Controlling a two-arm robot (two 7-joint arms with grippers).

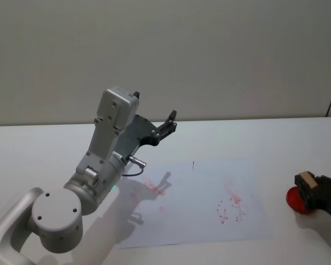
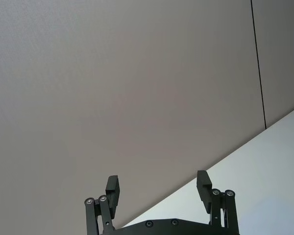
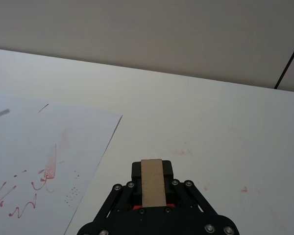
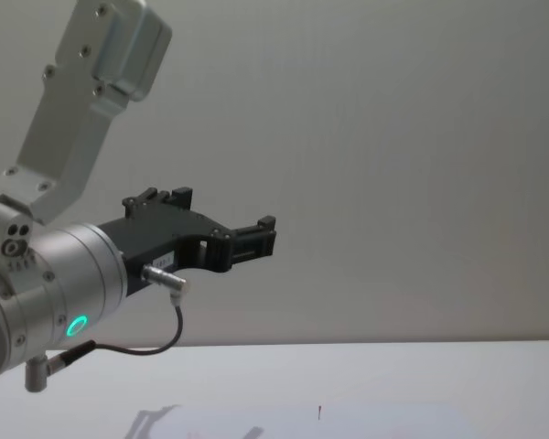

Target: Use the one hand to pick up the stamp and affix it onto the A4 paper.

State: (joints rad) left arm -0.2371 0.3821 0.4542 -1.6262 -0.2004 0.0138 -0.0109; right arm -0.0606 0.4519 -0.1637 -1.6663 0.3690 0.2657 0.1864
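Observation:
The stamp (image 1: pixel 305 179) is a small tan wooden block held in my right gripper (image 1: pixel 308 189), which is shut on it at the table's right edge, just above a red ink pad (image 1: pixel 293 200). In the right wrist view the stamp (image 3: pixel 153 188) stands upright between the black fingers of the right gripper (image 3: pixel 153 169), to the right of the paper's edge. The A4 paper (image 1: pixel 198 201) lies flat mid-table with red marks on it, and its right part (image 3: pixel 34 147) also shows in the right wrist view. My left gripper (image 1: pixel 169 122) is raised and open above the paper's far left corner, pointing at the wall.
The left arm's grey links (image 1: pixel 107 149) rise over the table's left side and cast a shadow on the paper. In the left wrist view the left gripper (image 2: pixel 158 188) faces the wall. The chest view has the left gripper (image 4: pixel 265 234) high above the table. Faint red smudges (image 3: pixel 181 152) mark the tabletop.

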